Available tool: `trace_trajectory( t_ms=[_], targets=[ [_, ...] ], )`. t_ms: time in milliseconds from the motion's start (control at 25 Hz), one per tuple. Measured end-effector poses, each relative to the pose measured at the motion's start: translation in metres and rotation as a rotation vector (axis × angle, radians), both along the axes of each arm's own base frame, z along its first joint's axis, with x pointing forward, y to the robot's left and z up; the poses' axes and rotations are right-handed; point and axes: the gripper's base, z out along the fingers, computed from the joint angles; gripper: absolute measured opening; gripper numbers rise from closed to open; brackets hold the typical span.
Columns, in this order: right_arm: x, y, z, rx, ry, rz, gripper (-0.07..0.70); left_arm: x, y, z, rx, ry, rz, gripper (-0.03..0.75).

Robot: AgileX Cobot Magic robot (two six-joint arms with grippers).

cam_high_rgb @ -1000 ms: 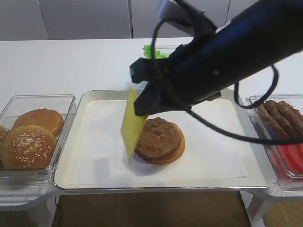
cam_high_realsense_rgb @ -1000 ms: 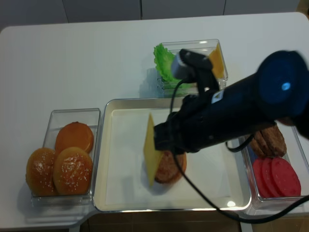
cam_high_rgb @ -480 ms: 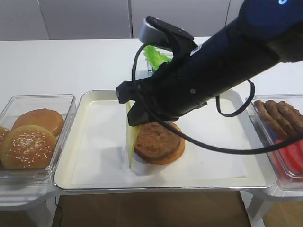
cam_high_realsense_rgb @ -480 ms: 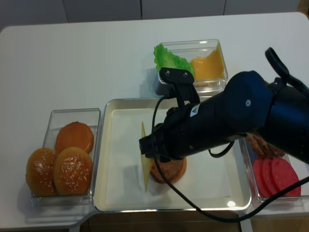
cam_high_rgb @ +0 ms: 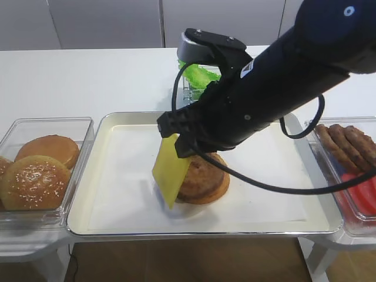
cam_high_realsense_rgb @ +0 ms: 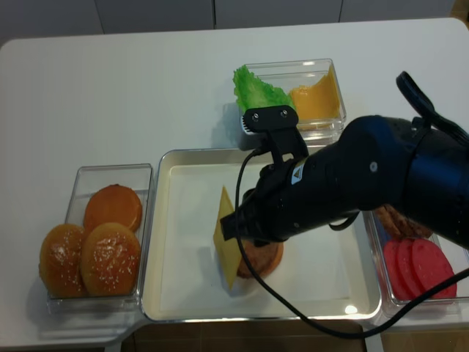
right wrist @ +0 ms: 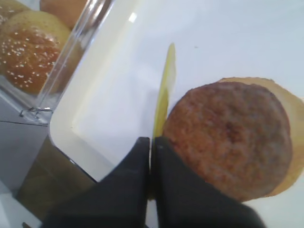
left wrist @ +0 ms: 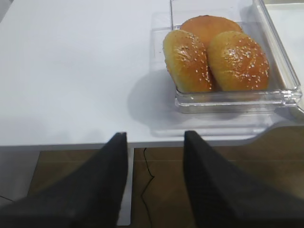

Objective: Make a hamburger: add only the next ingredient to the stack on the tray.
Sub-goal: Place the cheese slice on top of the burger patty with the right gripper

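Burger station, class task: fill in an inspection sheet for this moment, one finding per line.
Surface: white table; silver tray with paper lining.
Job's things: cheese slice hangs on edge beside the patty, not laid on it; bottom bun under the patty.
Clutter: buns, lettuce, spare cheese, patties, tomato slices in clear tubs.
Grippers: right gripper shut on cheese slice; left gripper open, idle.
Cables: black cable loops over the tray.
Surroundings: grey wall panels.

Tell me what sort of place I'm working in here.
Most likely a lab or demo bench staged as a burger assembly station, not a real kitchen: a plain white table, clear plastic containers of buns and other ingredients around a paper-lined metal tray, and no stove or sink in view.
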Motion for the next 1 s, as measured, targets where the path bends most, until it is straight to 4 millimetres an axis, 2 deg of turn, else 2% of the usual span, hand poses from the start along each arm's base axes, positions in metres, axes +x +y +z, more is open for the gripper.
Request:
trace_trajectory(
  t_ms=[600, 1000],
  targets=[
    [0.009, -0.014, -0.008, -0.19, -0.083, -0.053, 0.03, 0.0, 0.0, 0.0, 0.0, 0.0, 0.0, 0.293],
    [0.011, -0.017, -0.012, -0.233, -0.073, -0.073, 0.03, 0.0, 0.0, 0.0, 0.0, 0.0, 0.0, 0.293]
  ],
)
